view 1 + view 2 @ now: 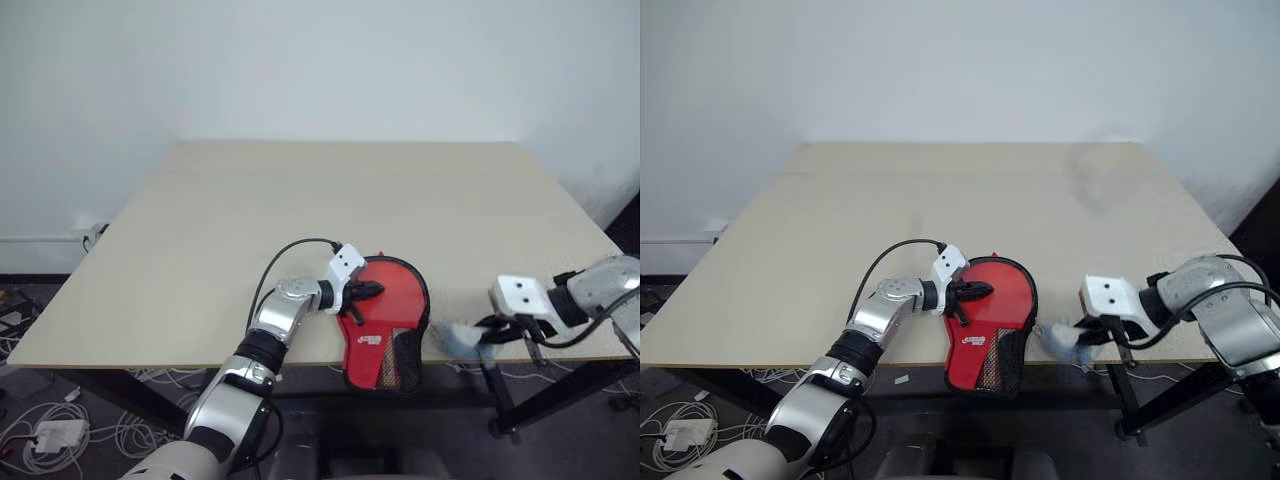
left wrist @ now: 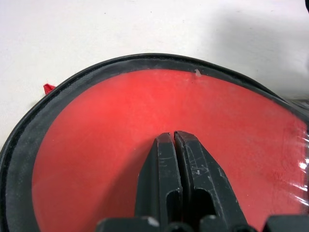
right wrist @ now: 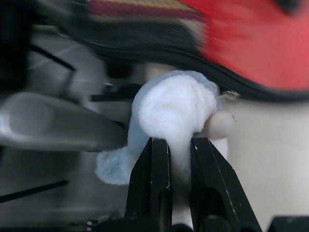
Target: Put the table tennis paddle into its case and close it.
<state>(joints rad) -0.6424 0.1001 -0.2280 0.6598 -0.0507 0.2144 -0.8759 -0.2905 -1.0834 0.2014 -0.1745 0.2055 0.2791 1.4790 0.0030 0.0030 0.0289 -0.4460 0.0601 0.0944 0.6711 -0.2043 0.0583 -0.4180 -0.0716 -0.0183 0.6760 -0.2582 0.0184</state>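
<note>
A light wooden table (image 1: 300, 220) fills the middle of the head views, set against a pale wall (image 1: 300, 60). The case (image 1: 385, 320), red with black zipper trim and a mesh handle end, lies closed-looking at the lower centre of the frame, on the table's near edge, with its handle end overhanging that edge. The table tennis paddle cannot be seen apart from the case, so whether it is inside cannot be told. The left gripper (image 1: 368, 291) rests on the round red face of the case, at the case's left side; in the left wrist view its two black fingers (image 2: 159, 179) are pressed fully together and hold nothing. The right gripper (image 1: 490, 335) hangs at the lower right of the frame, just off the table's near edge and to the right of the case. Its fingers (image 3: 149, 179) are nearly closed, pinching a small white and pale blue plush toy (image 3: 174, 116).
</note>
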